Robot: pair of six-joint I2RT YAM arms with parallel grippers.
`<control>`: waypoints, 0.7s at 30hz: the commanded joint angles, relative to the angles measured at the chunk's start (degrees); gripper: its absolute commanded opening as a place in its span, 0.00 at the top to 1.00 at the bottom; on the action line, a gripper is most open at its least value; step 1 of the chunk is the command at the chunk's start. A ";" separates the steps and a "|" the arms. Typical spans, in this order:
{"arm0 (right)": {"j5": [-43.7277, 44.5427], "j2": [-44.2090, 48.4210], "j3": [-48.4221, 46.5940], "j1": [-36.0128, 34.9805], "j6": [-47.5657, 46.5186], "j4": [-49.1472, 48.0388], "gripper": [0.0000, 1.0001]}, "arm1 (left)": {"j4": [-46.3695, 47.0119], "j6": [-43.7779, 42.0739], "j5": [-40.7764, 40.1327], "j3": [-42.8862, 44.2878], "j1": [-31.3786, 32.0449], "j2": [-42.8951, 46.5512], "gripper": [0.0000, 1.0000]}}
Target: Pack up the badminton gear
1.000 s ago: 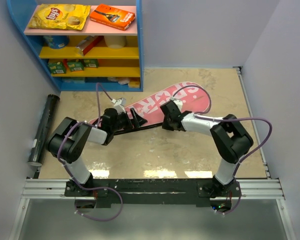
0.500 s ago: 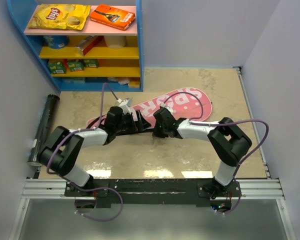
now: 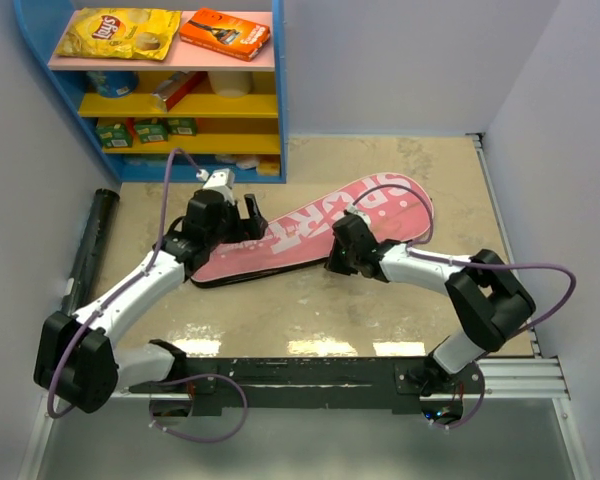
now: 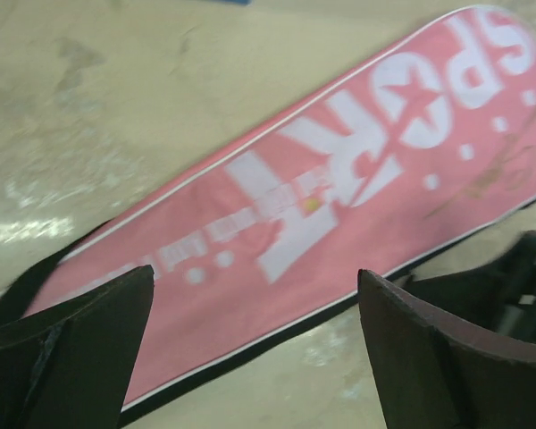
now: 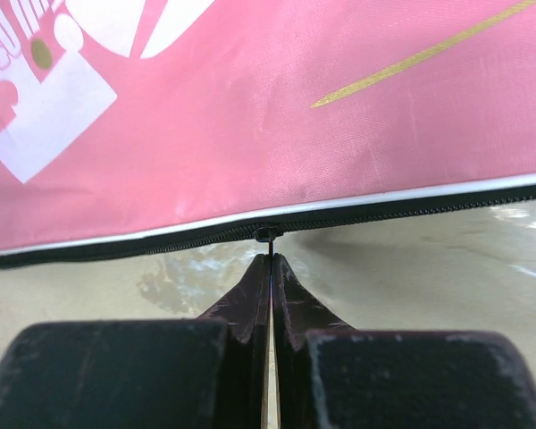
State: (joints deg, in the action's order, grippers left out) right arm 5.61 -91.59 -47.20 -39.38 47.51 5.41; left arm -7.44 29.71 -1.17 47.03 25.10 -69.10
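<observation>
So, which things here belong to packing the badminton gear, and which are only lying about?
For the job:
- pink SPORT bag
- long black tube
- right tool, shut at the bag's zip

Lying about:
- blue shelf
- yellow chips bag
- orange box

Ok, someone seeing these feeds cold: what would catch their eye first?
The pink SPORT bag, lying diagonally across mid-table, dominates. The right gripper is shut on the zip pull at its near edge, while the left gripper hangs wide open over its narrow half. At the far left corner stands a blue shelf of bright snacks.
</observation>
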 commanded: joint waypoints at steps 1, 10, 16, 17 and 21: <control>0.99 4.66 1.32 2.54 -3.64 0.04 1.00 | -10.75 -1.16 -7.27 -0.70 -2.94 0.02 0.02; 0.63 9.06 2.90 4.39 -7.16 1.71 1.00 | -9.69 6.31 -7.88 -11.07 -6.21 5.29 0.69; -1.21 8.80 4.22 4.57 -7.43 0.22 1.00 | -12.86 8.69 -12.54 -14.15 -6.21 10.73 0.79; -1.21 8.62 4.40 4.66 -7.51 0.13 1.00 | -13.82 9.13 -13.93 -14.76 -6.21 12.92 0.80; -1.65 8.62 4.57 4.66 -7.52 -0.31 1.00 | -16.63 10.45 -17.19 -15.74 -6.29 15.66 0.99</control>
State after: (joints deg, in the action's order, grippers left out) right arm 4.84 -84.33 -42.72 -34.92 41.08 7.53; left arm -21.12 37.58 -13.15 32.25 19.25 -56.51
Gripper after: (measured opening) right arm 0.007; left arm 0.117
